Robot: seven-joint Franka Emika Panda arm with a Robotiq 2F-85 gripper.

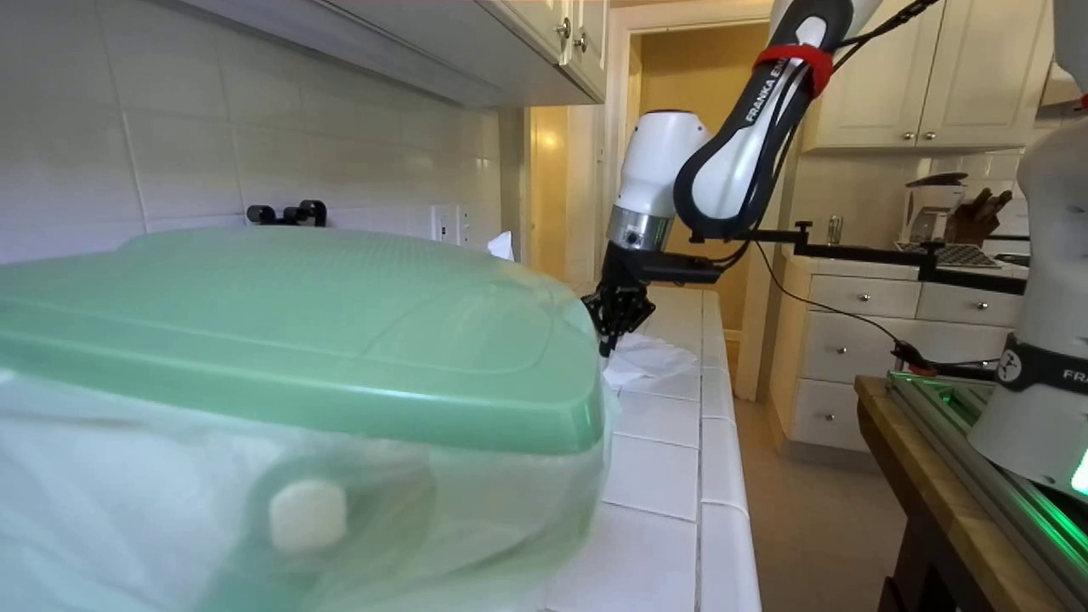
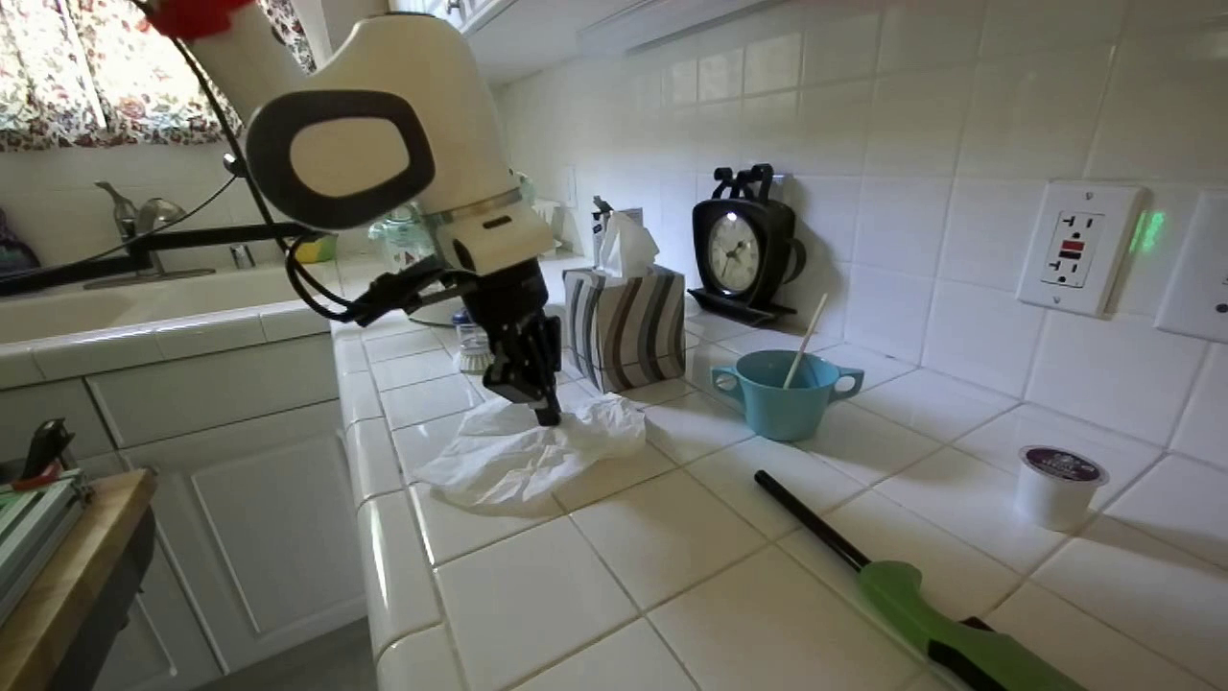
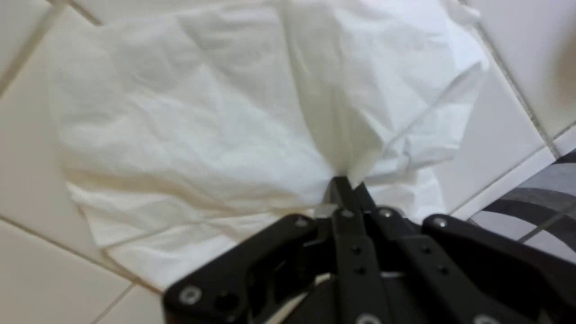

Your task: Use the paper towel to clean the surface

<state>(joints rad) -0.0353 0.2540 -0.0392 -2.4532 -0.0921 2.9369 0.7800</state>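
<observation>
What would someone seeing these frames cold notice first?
Probably the big green-lidded tub, filling the near left of an exterior view. Next, perhaps, the black gripper, shut on a crumpled white paper towel on the tiled counter. After that, the long green-and-black lighter, lying at the lower right of an exterior view.

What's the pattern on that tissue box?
The tissue box has wavy, vertical stripes in brown, grey and whitish tones, seen best in an exterior view.
</observation>
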